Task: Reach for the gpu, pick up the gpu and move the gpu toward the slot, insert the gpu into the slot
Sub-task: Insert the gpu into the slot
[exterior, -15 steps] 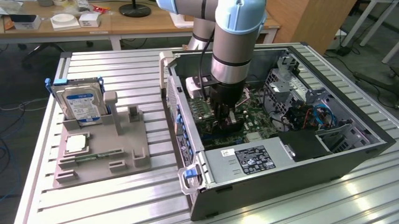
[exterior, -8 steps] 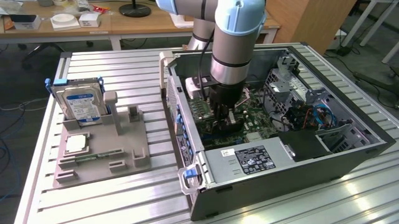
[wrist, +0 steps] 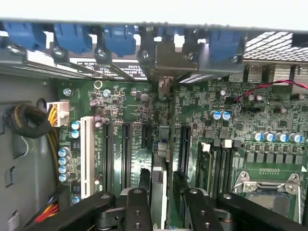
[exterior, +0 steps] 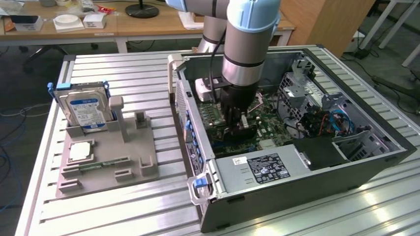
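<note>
Even, bright overhead light — glare streaks on the table, soft focus.

An open computer case lies on its side on the ribbed metal table, toward the exterior view's right, its green motherboard exposed. Inside, a white expansion socket stands beside a yellow-wired power connector, and a bare processor socket sits nearby. Toward the table's left edge, a grey holder tray carries an upright blue-labelled hard drive and a square silver processor chip.
</note>
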`<action>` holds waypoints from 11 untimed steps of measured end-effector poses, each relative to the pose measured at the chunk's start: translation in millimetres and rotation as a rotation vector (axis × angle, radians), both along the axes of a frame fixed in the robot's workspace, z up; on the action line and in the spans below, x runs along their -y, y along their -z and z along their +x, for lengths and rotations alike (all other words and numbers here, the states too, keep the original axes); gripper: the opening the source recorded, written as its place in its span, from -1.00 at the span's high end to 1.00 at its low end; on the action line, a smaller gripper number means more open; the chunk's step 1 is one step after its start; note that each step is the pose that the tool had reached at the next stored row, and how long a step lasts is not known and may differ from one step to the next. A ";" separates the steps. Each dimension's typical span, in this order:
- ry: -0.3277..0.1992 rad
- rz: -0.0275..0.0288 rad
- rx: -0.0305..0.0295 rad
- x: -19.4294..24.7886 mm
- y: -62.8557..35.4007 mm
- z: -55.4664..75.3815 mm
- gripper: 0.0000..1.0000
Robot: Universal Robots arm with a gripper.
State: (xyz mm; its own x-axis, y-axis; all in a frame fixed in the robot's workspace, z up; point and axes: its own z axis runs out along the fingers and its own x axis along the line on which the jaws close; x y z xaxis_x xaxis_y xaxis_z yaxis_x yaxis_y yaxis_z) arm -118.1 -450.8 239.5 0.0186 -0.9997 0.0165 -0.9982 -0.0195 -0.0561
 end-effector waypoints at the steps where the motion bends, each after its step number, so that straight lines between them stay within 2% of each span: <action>1: 0.000 0.0000 0.0000 0.0 -1.8 0.0 0.35; 11: 0.000 0.0000 0.0025 0.0 -21.1 0.0 0.35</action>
